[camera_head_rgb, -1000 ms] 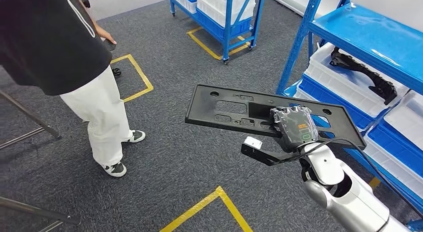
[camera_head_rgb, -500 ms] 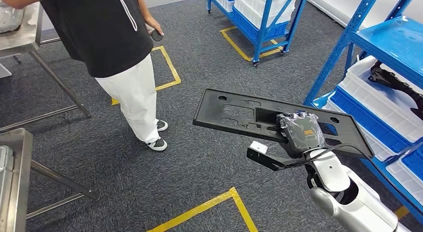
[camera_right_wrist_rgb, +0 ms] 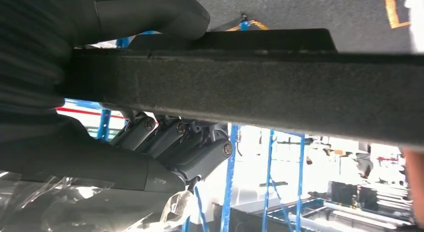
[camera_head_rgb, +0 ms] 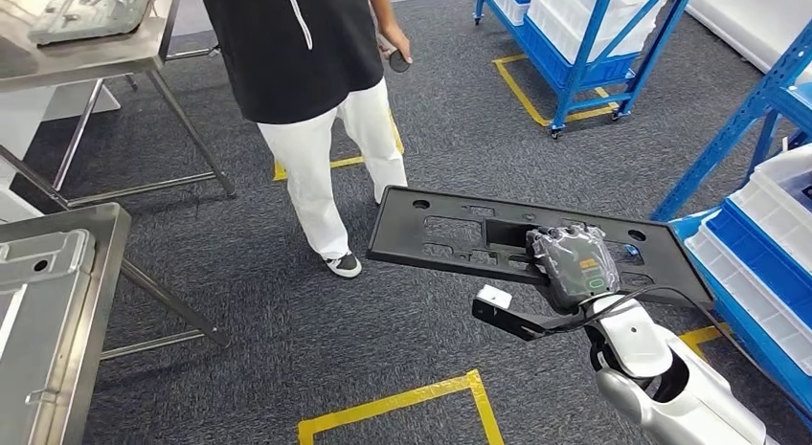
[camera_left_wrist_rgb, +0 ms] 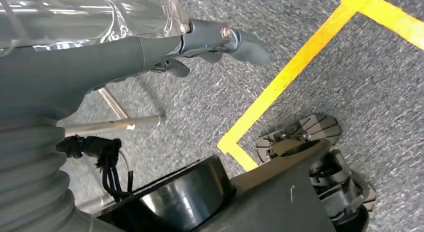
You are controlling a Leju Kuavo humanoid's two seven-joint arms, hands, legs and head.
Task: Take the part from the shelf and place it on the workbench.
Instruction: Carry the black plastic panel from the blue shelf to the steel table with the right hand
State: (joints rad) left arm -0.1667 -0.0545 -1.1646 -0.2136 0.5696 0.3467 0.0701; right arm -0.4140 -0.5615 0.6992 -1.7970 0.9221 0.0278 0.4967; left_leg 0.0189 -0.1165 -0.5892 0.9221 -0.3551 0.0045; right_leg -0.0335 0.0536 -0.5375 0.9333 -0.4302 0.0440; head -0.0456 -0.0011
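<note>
Above the carpet our right hand [camera_head_rgb: 572, 263] grips the black panel [camera_head_rgb: 460, 230]; we've turned from the shelves, and the workbench [camera_head_rgb: 57, 301] now appears.

Our left hand [camera_left_wrist_rgb: 220, 40] hangs holding nothing.

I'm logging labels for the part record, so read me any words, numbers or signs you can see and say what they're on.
No text reads clearly in any view.
Orange and green markings on the back of the right hand: too small to read.
Black part: no readable label visible.

floor: grey carpet [camera_head_rgb: 287, 301], yellow tape [camera_head_rgb: 402, 404] | steel tables [camera_head_rgb: 105, 234] left | blue shelving [camera_head_rgb: 594, 43] right
</note>
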